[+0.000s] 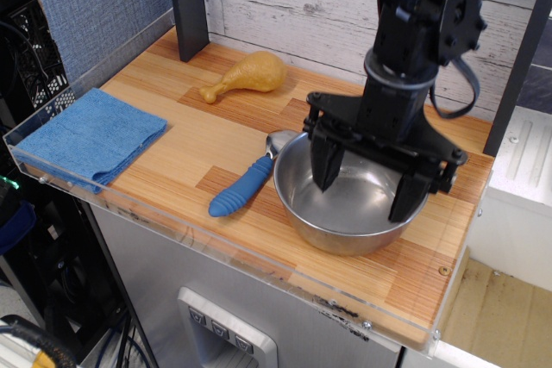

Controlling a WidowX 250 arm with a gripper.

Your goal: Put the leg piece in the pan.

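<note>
The leg piece (246, 76) is a golden-yellow toy drumstick lying on the wooden table at the back, bone end pointing left. The pan (310, 213) is a shiny steel bowl at the front right of the table. My gripper (366, 180) hangs over the pan with its two black fingers spread wide, tips down inside the pan's rim. It is open and holds nothing. The leg piece lies well to the left and behind the gripper, apart from it.
A blue-handled spoon (244, 185) lies just left of the pan, its metal head touching the rim. A folded blue cloth (90, 136) lies at the left end. A dark post (188, 6) stands at the back left. A clear plastic lip (216, 252) edges the table front.
</note>
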